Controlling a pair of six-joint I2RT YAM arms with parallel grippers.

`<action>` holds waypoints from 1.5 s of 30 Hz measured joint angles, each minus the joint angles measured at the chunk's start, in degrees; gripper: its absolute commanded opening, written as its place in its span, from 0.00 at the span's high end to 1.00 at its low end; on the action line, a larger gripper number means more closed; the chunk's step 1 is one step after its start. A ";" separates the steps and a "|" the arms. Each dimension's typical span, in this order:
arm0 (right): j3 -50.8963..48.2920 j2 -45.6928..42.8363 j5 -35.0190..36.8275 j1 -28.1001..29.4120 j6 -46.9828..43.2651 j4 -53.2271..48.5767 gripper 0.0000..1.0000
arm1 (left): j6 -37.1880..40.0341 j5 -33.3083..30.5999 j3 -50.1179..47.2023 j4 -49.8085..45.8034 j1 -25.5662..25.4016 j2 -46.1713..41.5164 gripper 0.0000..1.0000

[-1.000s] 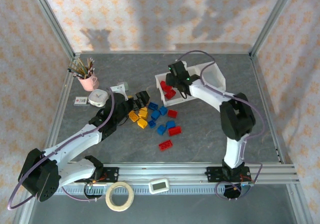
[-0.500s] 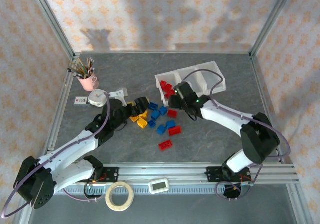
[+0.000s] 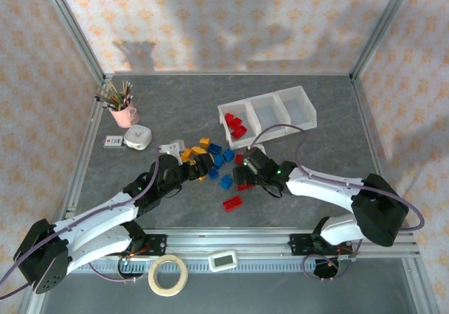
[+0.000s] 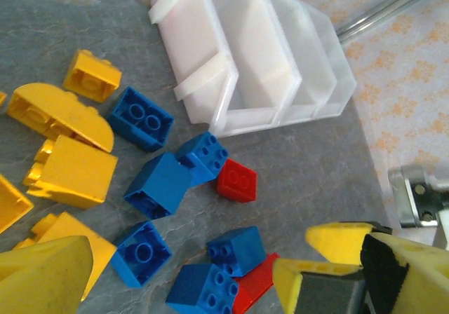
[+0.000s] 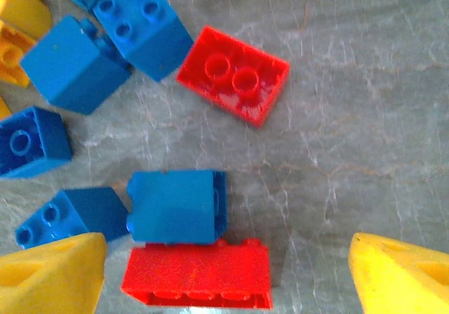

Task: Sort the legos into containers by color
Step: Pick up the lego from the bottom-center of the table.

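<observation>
The right claw (image 5: pixel 226 261) stands wide open and grips nothing. Its two yellow wedge-shaped fingertips (image 5: pixel 52 279) sit in the lower corners of the right wrist view. Between them, at the bottom edge, a long red brick (image 5: pixel 196 277) lies on its side with a smooth face up, and a blue brick (image 5: pixel 175 205) touches its upper edge. Higher, near the centre, a red two-stud brick (image 5: pixel 233 74) lies tilted on the grey, veined tabletop (image 5: pixel 365 139), apart from those two.

The left claw (image 4: pixel 182 256) is open too and holds nothing. Glossy blue legos (image 4: pixel 158 184) lie between and just above its yellow fingers. Yellow-orange legos (image 4: pixel 70 170), some with sloped faces, lie at the left, and a small red square brick (image 4: pixel 236 181) lies right of the blue ones. Beyond them, at the top of the left wrist view, stand the containers (image 4: pixel 231 62): three joined bins of translucent white plastic with thin walls.

From above, both claws meet mid-frame over the pile. Red legos (image 3: pixel 235 126) lie in the leftmost bin, and a pink cup (image 3: pixel 126 115) stands at the upper left.
</observation>
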 measured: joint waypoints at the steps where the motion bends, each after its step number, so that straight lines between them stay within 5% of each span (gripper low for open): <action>1: -0.63 -0.31 -0.07 0.24 0.02 0.17 0.10 | -0.15 -0.09 -0.22 0.00 0.02 -0.20 0.01; 19: -4.83 2.73 -1.29 3.43 -0.33 6.84 0.07 | -1.11 -3.30 -0.35 -0.22 0.00 -2.69 0.01; 45: -4.48 5.49 1.14 3.43 -1.46 7.58 0.41 | -0.94 -4.55 -0.33 -0.90 0.00 -2.69 0.01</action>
